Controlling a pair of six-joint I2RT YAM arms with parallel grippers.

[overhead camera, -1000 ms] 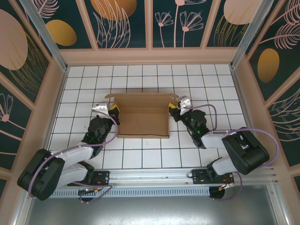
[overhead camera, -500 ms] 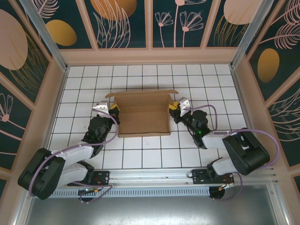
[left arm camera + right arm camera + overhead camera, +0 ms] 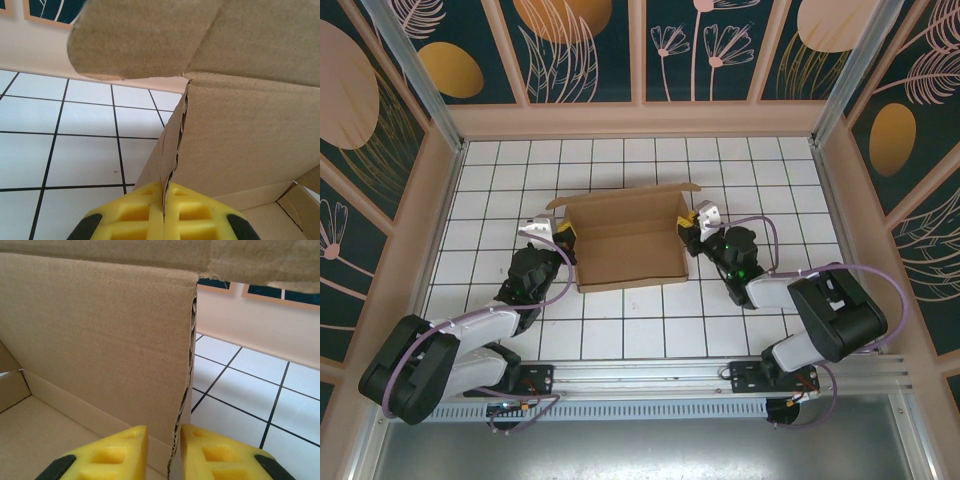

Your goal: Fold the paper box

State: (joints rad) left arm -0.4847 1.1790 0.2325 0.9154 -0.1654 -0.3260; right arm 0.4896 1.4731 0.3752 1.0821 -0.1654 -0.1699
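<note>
The paper box (image 3: 625, 242) is a brown cardboard tray with raised walls, lying mid-table and turned slightly askew. My left gripper (image 3: 563, 240) is at its left wall. In the left wrist view that gripper (image 3: 164, 194) is shut on the torn edge of the wall of the box (image 3: 240, 140), and a rounded flap (image 3: 135, 40) hangs overhead. My right gripper (image 3: 688, 228) is at the right wall. In the right wrist view it (image 3: 164, 431) straddles the wall's edge on the box (image 3: 100, 340), open, with a gap beside the left pad (image 3: 131, 445).
The white tiled tabletop (image 3: 620, 330) is fenced by low beige walls (image 3: 640, 120) on three sides. An aluminium rail (image 3: 650, 378) with both arm bases runs along the near edge. Bare tiles lie on all sides of the box.
The right gripper has moved farther back and a little left along the right wall. The box has turned slightly, its right end shifting away. The left gripper keeps its grip.
</note>
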